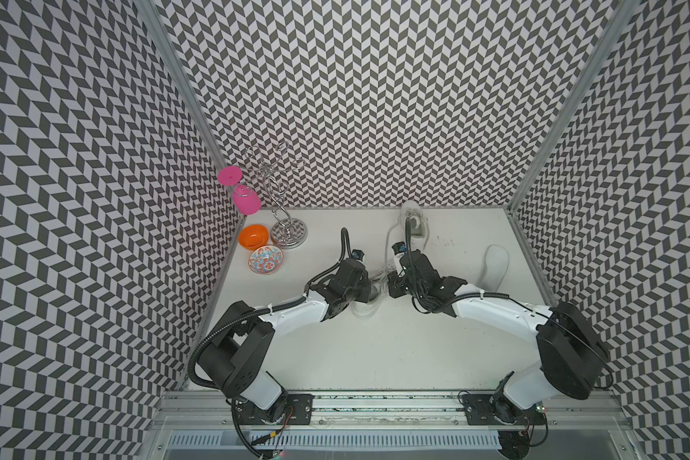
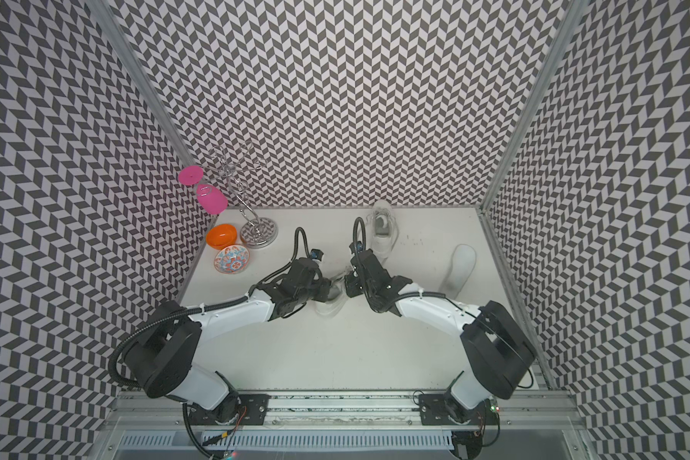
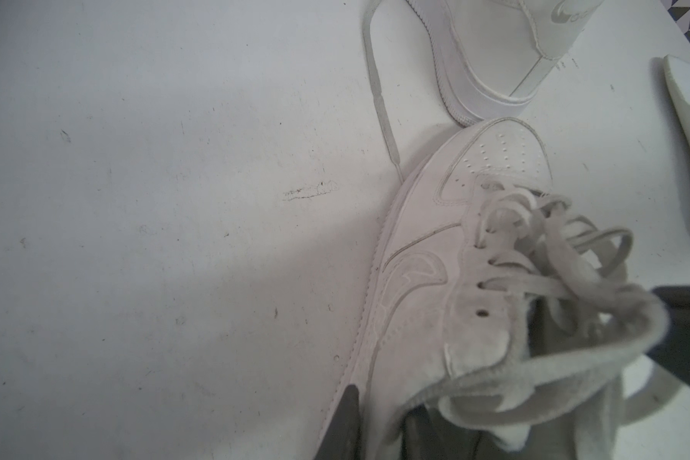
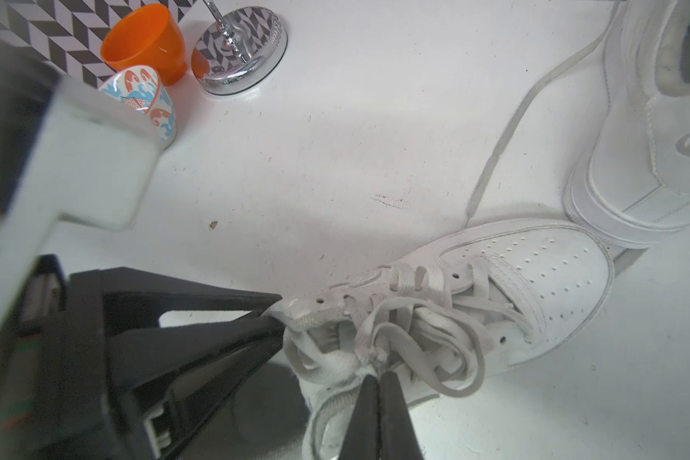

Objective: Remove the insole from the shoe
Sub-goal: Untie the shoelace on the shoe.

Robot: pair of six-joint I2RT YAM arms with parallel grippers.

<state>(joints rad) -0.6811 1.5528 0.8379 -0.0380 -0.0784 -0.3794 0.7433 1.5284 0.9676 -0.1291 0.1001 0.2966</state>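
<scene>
On the table (image 1: 375, 350), the shoe (image 4: 534, 302) is lying at centre, its toe just beside a second shoe (image 4: 634, 159). An insole (image 1: 494, 267) is lying well to the right. The left gripper (image 4: 273, 314) is clamping the shoe's collar edge. The right gripper (image 4: 379, 382) is pinching its tongue (image 3: 534, 382).

Two white shoes: a laced shoe (image 4: 534, 302) with tangled laces and a second shoe (image 4: 646, 139). One loose white insole (image 1: 494, 267). One pink wine glass (image 1: 244, 201). One chrome wire rack (image 1: 289, 235). One orange cup (image 1: 252, 236). One small bowl (image 1: 265, 260) patterned in blue and orange. Two robot arms: a left arm (image 1: 291, 312) and a right arm (image 1: 490, 308).
</scene>
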